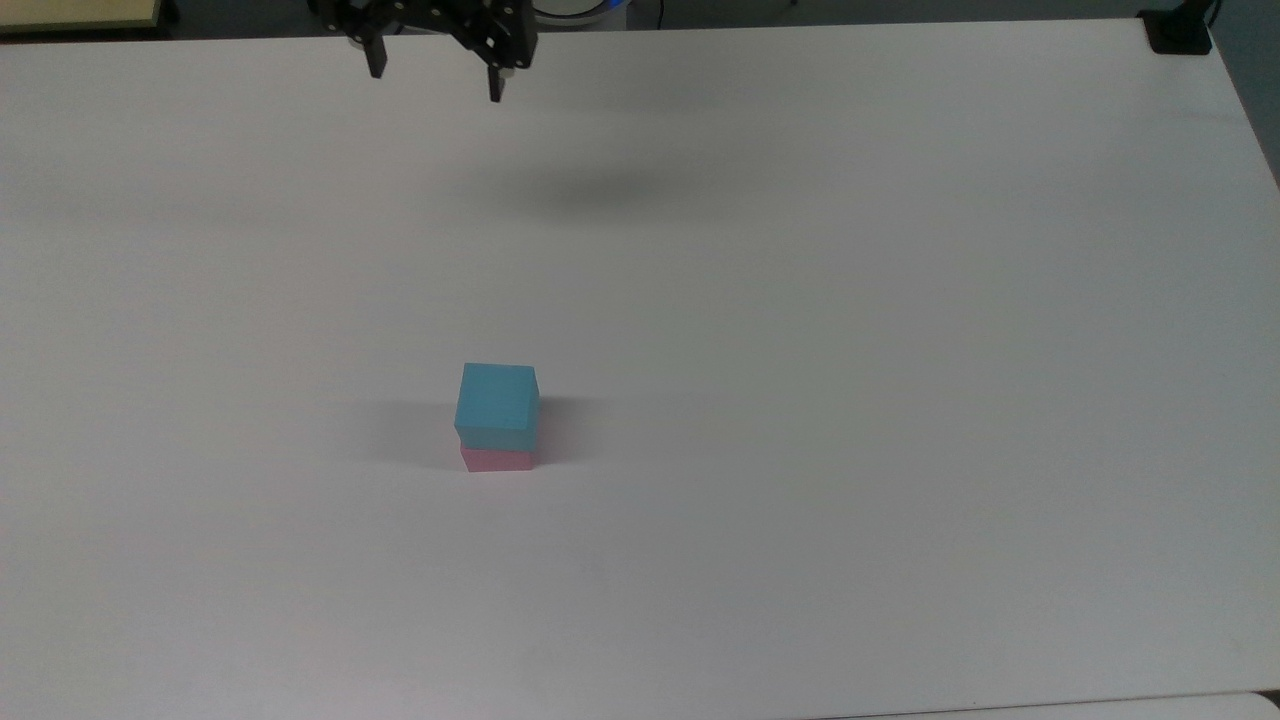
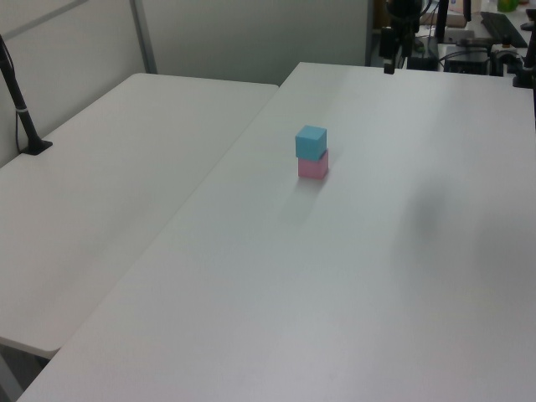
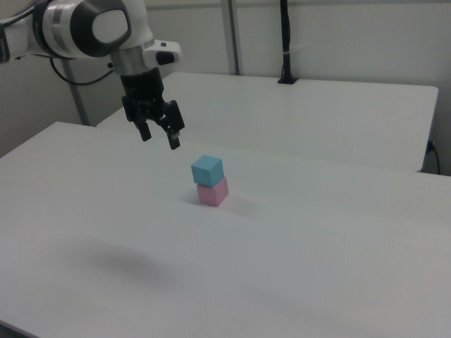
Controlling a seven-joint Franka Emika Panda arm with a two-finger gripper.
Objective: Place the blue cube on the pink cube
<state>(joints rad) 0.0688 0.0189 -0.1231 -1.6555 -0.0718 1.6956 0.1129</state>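
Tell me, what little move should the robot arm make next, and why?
Probably none toward the cubes: just finish pulling away and stop. The blue cube already sits on the pink cube, nearly square. The gripper hangs open and empty, up and to the right view's left of the stack, so going back would only risk knocking it over.

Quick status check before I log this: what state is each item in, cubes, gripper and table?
blue cube: resting on top of the pink cube, released, slightly twisted against it.
pink cube: flat on the table, carrying the blue cube.
gripper: open, empty, raised well above the table and off to the side of the stack.
table: white, holding the two-cube stack.
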